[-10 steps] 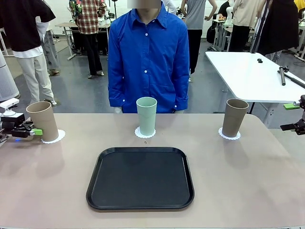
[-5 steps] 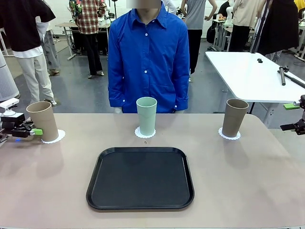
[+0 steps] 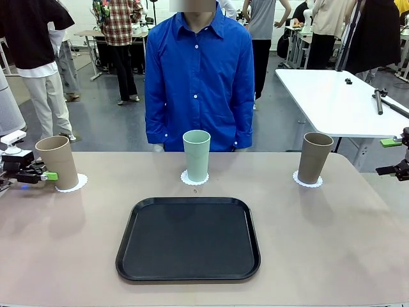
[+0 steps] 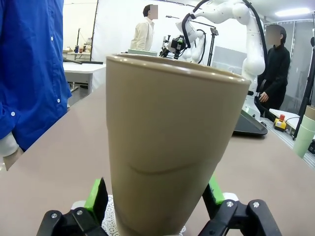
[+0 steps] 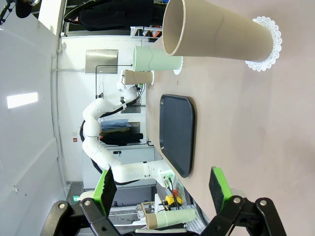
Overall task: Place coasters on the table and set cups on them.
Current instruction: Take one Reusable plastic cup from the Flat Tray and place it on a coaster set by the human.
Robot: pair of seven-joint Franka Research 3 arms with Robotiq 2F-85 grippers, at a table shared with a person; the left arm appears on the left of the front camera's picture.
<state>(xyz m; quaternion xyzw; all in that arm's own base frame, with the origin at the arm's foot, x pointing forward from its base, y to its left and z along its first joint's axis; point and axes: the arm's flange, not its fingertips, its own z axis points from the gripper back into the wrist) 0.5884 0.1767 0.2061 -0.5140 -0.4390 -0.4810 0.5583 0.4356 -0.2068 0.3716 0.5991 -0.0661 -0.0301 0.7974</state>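
Observation:
Three cups stand upright on the table (image 3: 332,249), each on a lacy coaster. The left tan cup (image 3: 56,162) sits on its coaster (image 3: 73,184), the mint cup (image 3: 196,155) on the middle coaster (image 3: 193,179), and the right tan cup (image 3: 316,158) on the third coaster (image 3: 307,181). My left gripper (image 3: 39,174) is at the table's left edge, open. Its green pads (image 4: 97,194) flank the base of the tan cup (image 4: 167,147). My right gripper (image 5: 161,189) is open and empty, well back from the right tan cup (image 5: 216,34) and its coaster (image 5: 268,44).
A black tray (image 3: 188,238) lies in the middle near the front edge. A person in a blue shirt (image 3: 198,77) stands behind the mint cup at the far side. A white table (image 3: 332,96) stands beyond the right corner.
My left gripper has hardly moved and is still around the left tan cup. The cups, coasters and right gripper have not moved.

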